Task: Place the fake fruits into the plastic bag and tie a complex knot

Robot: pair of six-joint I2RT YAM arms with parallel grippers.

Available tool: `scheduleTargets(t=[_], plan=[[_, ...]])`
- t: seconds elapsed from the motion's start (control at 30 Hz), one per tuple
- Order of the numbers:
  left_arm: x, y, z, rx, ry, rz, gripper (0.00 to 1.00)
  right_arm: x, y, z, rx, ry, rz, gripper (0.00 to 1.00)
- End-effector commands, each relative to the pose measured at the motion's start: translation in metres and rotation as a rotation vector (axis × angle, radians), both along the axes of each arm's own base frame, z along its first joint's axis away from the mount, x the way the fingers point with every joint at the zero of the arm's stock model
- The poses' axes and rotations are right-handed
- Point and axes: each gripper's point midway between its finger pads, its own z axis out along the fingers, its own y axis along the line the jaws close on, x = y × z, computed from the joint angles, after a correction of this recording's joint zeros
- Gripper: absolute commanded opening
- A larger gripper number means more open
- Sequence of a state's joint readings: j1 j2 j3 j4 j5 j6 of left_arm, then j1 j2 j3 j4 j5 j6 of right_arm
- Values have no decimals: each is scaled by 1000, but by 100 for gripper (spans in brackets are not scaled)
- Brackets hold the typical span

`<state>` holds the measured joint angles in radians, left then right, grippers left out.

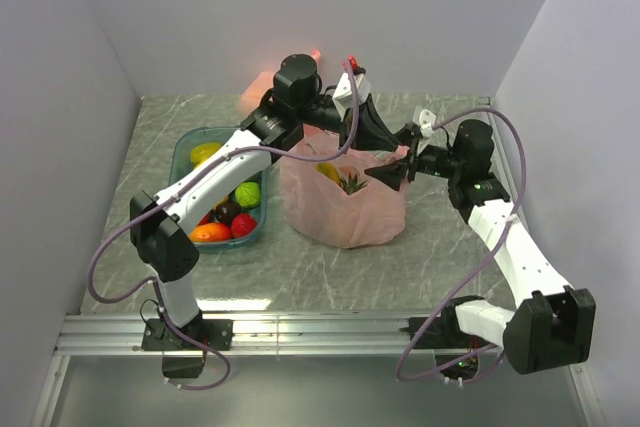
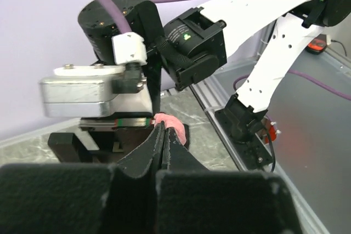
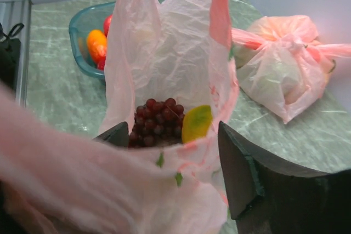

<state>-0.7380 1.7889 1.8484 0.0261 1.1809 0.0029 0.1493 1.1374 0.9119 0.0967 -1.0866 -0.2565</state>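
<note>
Centrally on the counter (image 1: pixel 330 277), the plastic bag (image 1: pixel 345 212) is pinched at its rim by the closed left pincer (image 2: pixel 163 127). The right pincer (image 3: pixel 170 135) is spread wide over its right rim. Grapes (image 3: pixel 156 119) are seen inside.

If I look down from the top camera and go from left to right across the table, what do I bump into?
Teal tub with fruits in it → pink bag → right arm.
</note>
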Motion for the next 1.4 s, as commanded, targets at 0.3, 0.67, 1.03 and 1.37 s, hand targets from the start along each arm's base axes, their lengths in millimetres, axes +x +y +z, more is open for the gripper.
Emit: scheduleTargets(t=[0.3, 0.67, 1.03, 1.37], plan=[[37, 33, 10, -44, -83, 118, 43, 1, 5, -21, 16, 59, -5, 0], [20, 86, -106, 166, -558, 399, 99, -16, -6, -18, 52, 99, -47, 0], [78, 36, -126, 253, -545, 324, 99, -30, -11, -33, -14, 69, -30, 0], [98, 30, -180, 430, -500, 144, 65, -31, -13, -30, -32, 36, -33, 0]])
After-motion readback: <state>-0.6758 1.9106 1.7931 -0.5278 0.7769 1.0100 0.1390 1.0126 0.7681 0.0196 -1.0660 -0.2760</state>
